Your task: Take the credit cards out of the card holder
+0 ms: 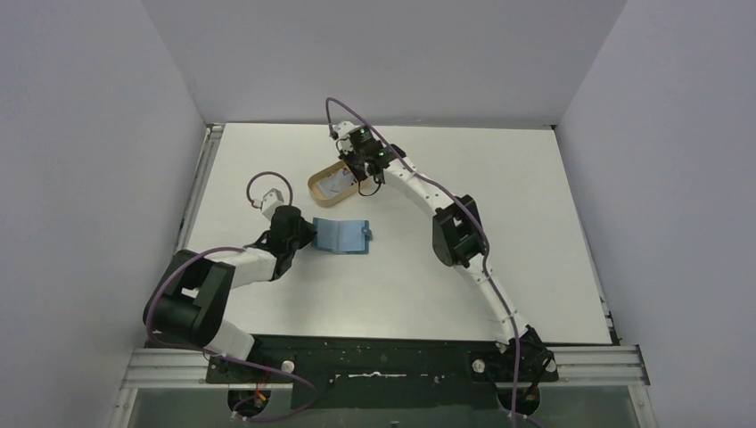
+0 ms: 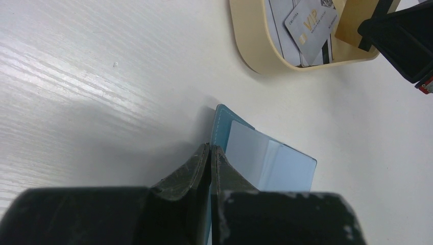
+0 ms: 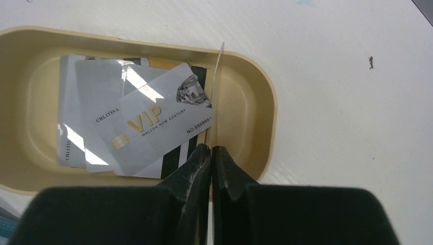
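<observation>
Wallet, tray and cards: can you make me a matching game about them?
Things:
1. card holder
2. VIP card
3. tray
4. yellowish card

Matches:
A. lying face up in the tray
B. pinched at its edge by the left gripper
C. tan and oval
D. held by the right gripper over the tray

Pairs: 1-B, 2-A, 3-C, 4-D

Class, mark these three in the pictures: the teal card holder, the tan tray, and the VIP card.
card holder (image 1: 341, 234), top external view, middle of its open face.
tan tray (image 3: 265, 109), right wrist view, its right rim.
VIP card (image 3: 145, 121), right wrist view, its gold lettering.
</observation>
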Available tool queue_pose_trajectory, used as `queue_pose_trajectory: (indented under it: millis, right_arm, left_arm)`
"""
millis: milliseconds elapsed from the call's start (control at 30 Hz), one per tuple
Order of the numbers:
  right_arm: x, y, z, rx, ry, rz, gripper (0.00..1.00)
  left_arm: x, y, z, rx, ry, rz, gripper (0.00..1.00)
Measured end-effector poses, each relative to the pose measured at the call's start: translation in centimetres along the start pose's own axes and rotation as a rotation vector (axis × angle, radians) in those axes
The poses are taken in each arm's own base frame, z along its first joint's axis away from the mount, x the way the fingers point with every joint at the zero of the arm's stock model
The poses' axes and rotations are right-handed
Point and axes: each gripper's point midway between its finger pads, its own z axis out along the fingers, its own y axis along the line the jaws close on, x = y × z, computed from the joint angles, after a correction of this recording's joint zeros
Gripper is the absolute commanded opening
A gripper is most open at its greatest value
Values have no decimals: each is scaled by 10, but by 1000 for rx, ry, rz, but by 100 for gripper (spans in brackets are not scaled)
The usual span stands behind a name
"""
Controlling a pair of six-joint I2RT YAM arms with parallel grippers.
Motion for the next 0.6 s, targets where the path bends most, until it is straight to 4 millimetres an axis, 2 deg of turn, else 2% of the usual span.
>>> queue_pose_trajectory:
  millis: [433, 600]
  right_arm:
    - [-5, 35, -1, -114, -3, -47, 0]
    - [-5, 42, -2, -139, -6, -47, 0]
  left_arm:
    - [-3, 6, -1, -8, 4, -8, 0]
    - [-2, 9, -2, -13, 8, -9, 0]
